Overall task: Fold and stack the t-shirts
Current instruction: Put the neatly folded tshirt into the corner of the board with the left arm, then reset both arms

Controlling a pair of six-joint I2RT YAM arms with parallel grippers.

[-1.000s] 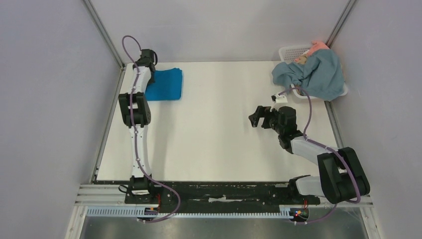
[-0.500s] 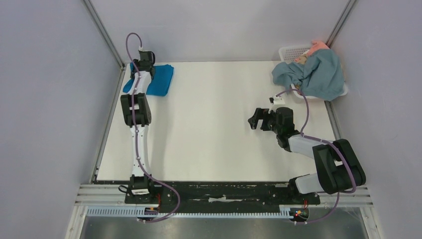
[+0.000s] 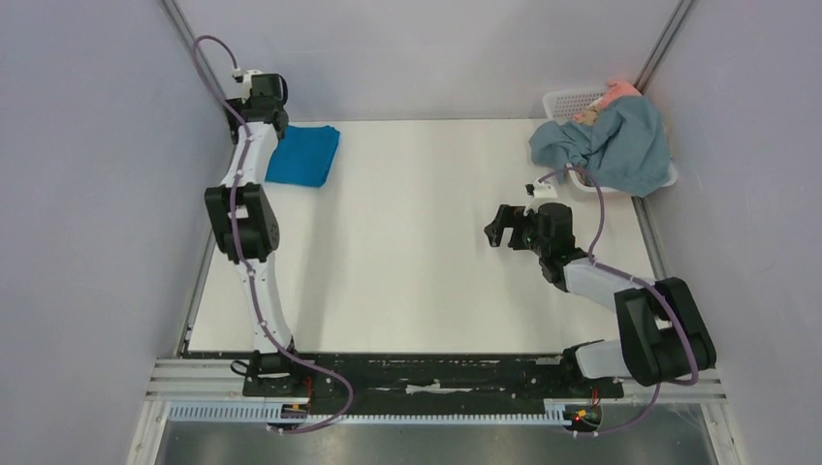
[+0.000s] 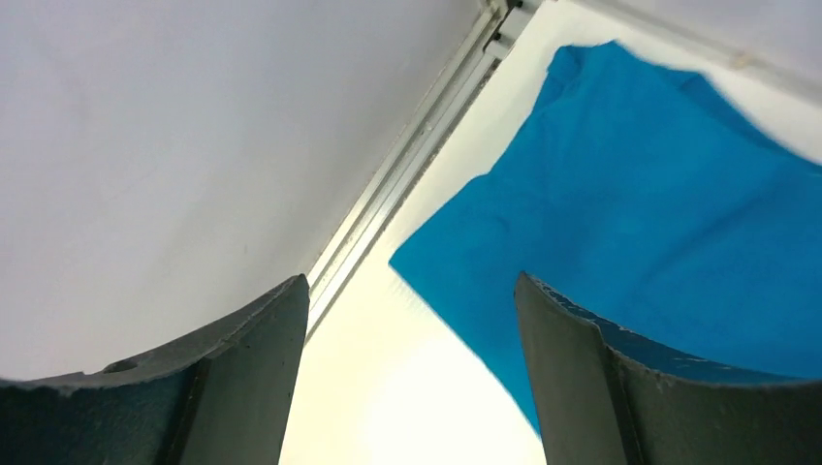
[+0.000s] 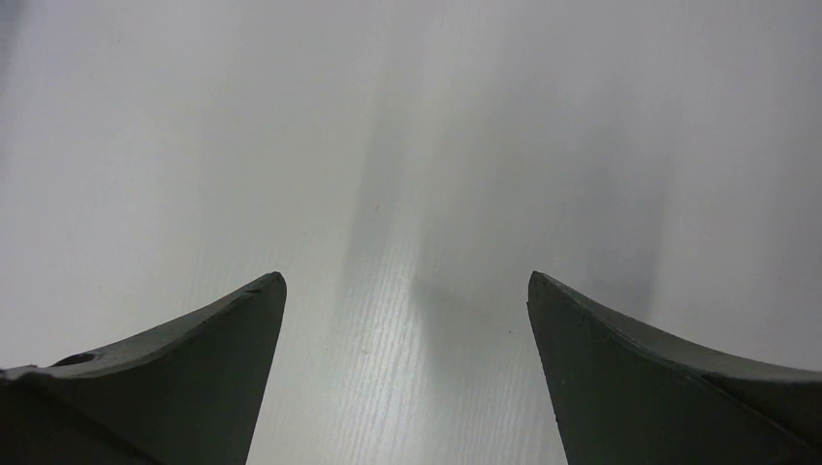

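Observation:
A bright blue t-shirt (image 3: 303, 155) lies folded flat at the table's far left corner; in the left wrist view the blue t-shirt (image 4: 659, 194) fills the upper right. My left gripper (image 3: 264, 114) hangs raised at the shirt's left edge, by the wall. The left gripper (image 4: 411, 281) is open with the blue t-shirt's edge and bare table in view between its fingers. A grey-blue t-shirt (image 3: 611, 145) is draped over the white basket (image 3: 567, 100) at the far right, with pink cloth (image 3: 620, 92) behind it. My right gripper (image 3: 499, 228) (image 5: 406, 276) stands open over bare table, right of the middle.
A metal frame rail (image 4: 407, 174) runs along the table's left edge next to the grey side wall (image 3: 97, 194). Grey walls close in the back and right sides. The basket sits in the far right corner.
My left gripper has opened and let go of the blue t-shirt, then drawn up and back left toward the corner. The shirt now lies about as wide as before. The right arm has barely moved.

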